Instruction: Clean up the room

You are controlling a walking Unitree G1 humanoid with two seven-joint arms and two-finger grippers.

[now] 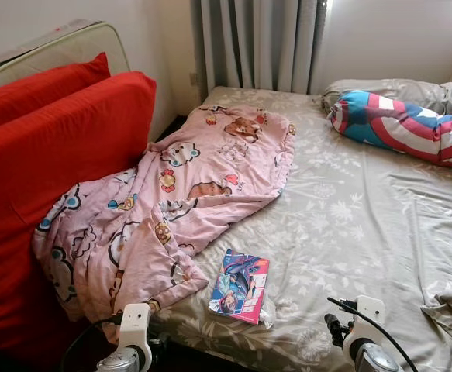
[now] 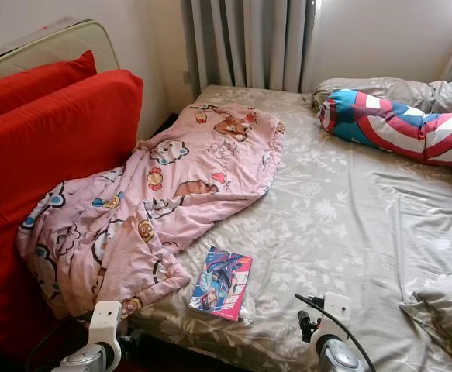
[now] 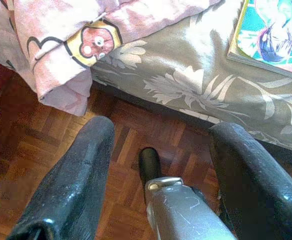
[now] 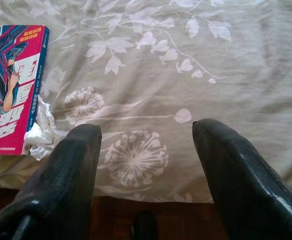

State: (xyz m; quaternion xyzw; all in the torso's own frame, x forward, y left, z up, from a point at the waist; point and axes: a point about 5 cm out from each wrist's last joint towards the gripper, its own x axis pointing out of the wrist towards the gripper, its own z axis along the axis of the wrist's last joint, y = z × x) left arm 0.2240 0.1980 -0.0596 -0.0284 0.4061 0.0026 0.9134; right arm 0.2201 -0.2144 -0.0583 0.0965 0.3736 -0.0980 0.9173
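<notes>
With both the left end effector (image 3: 156, 150) and right end effector (image 4: 146, 145) open and empty, the thin book (image 1: 239, 285) risks sliding on the soft bed (image 1: 350, 217) and crumpling the tissue (image 4: 40, 132) beside it.

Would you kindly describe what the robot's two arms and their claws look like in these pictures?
Both arms are silver metal with white housings near the wrists and black cables looping off them. The left claw and right claw each have two long, thick black fingers with a slightly glossy, textured surface.

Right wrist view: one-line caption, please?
Open right gripper poised over the floral bedsheet, beside a comic book.
</notes>
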